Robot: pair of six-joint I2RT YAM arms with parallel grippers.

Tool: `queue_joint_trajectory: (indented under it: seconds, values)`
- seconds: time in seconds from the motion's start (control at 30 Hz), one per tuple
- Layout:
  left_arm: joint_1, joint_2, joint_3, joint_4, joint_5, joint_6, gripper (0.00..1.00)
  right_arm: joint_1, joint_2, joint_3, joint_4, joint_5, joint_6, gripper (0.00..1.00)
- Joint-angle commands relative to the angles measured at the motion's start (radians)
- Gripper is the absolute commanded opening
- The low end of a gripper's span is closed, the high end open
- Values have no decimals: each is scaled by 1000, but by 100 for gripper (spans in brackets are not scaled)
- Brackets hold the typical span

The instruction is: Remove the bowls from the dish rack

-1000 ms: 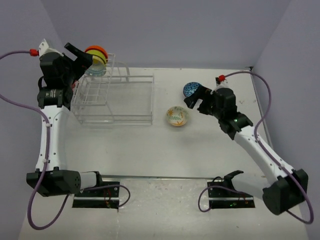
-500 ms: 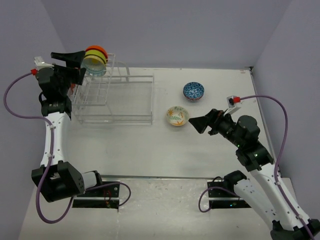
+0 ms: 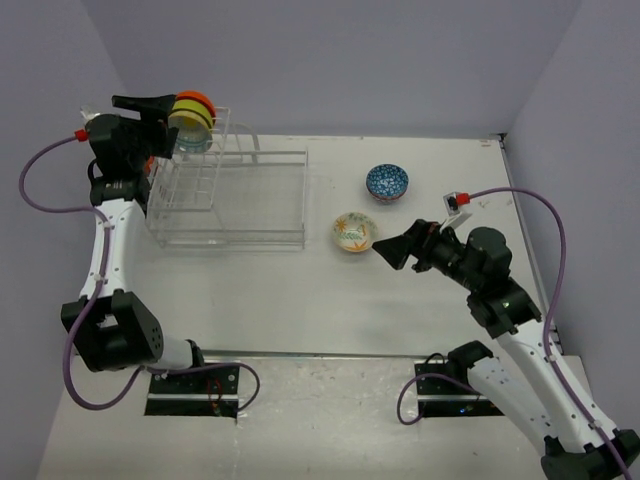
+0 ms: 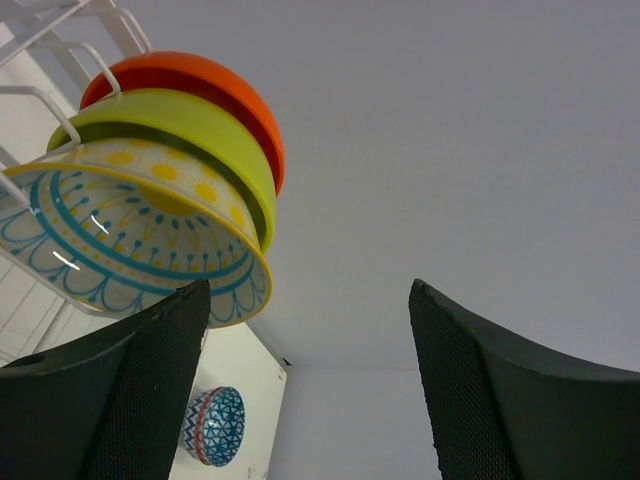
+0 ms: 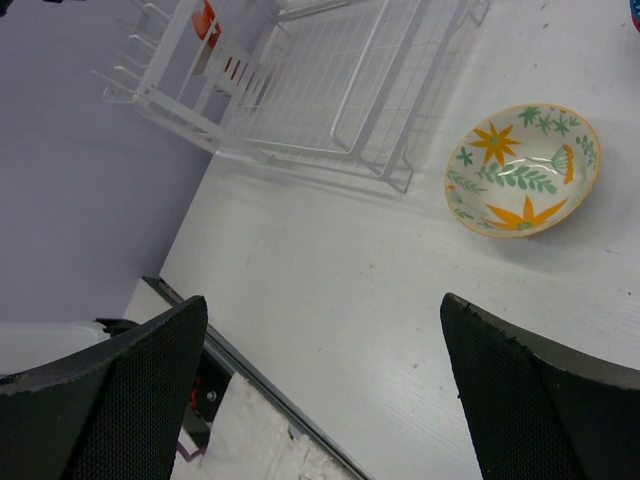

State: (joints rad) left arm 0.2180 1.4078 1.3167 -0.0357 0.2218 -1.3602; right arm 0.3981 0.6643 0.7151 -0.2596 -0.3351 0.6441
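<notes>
Heads up: three bowls are sitting on edge in the tall gridded end of the dish rack (image 3: 232, 238), in the upper left of the top view. There's an orange bowl (image 4: 215, 90) at the back, a green bowl (image 4: 185, 135) nested against it, and a patterned bowl (image 4: 140, 245) in front, nearest your fingers. Your left gripper (image 4: 308, 300) is just beside that stack, jaws spread wide with nothing between them. The right gripper (image 5: 322, 310) is also wide open and empty, hanging over the table near the floral bowl (image 5: 522, 170). The blue bowl (image 3: 386, 182) sits a bit above that one in the top view, and both are already out of the rack.

My guess is these are hard, glossy, fairly light bowls, so slick and easy to chip. I'd pinch the patterned one by its rim, one finger inside and one outside, at the lower right edge in the left wrist view. They look packed tight, so pulling one could drag its neighbours. Ease it off the wires slowly.
</notes>
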Motion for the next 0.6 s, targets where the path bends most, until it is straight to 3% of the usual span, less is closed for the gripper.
queue_joint_trajectory:
  seconds: [0.0, 0.27, 0.33, 0.43, 0.5, 0.57]
  values:
    - [-12, 39, 61, 2, -48, 29, 79, -1, -9, -5, 10, 2, -29, 99]
    - [-23, 95, 58, 17, -65, 35, 65, -1, 8, -6, 8, 2, -55, 99]
    - [-26, 106, 71, 17, -75, 41, 53, -1, 12, -5, -6, 13, -63, 99]
    - [-28, 128, 91, 17, -70, 46, 46, -1, 20, -9, -9, 13, -69, 99]
    - [-29, 141, 101, 17, -62, 49, 32, -2, 24, -13, -7, 13, -73, 99]
    - [-31, 143, 99, 17, -56, 47, 24, -1, 32, -13, -7, 24, -75, 99]
